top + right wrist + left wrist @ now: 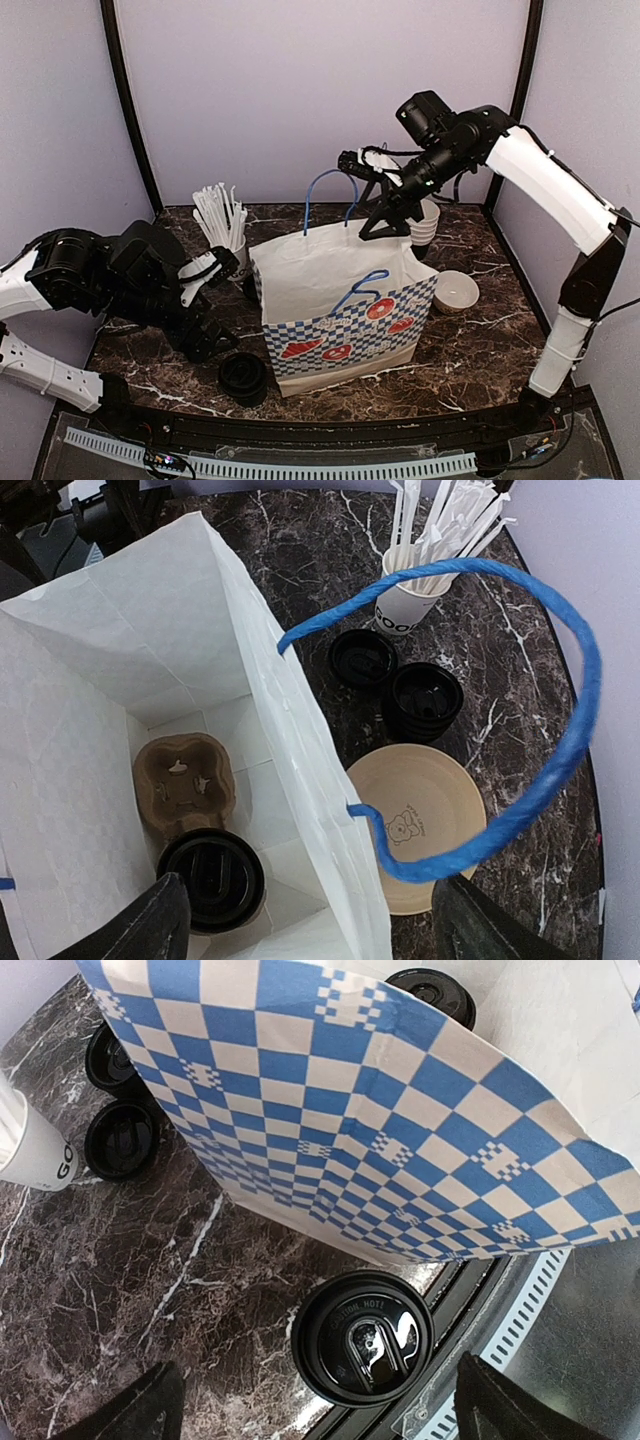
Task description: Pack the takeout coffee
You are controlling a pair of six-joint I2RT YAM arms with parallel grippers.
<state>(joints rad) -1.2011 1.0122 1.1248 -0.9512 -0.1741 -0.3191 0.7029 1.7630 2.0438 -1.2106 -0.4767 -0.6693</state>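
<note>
Left pincer (316,1385): jaws wide, empty, hanging over a lidded coffee cup (362,1338) that stands on the counter (150,1280) at 7 o'clock of the paper bag (400,1130), close to the counter's near edge; right pincer (310,895): jaws apart, empty, above the bag's open mouth at 1 o'clock, straddling one wall beside the blue handle (570,730).

Hazards, as judged: an off-centre close by the left pincer could nudge the cup over the near edge or against the bag; a hard squeeze could pop the lid; the right pincer, dropping lower, could snag the handle loop or fold the wall inward, tipping the bag and its load.

Containers: bag holds one brown pulp carrier (185,780) on its floor; one lidded cup (212,878) seated in it; the other visible socket vacant; straw cup (405,605) at 10 o'clock, packed with white straws; bowl (415,820) at 3 o'clock, nothing in it.
</note>
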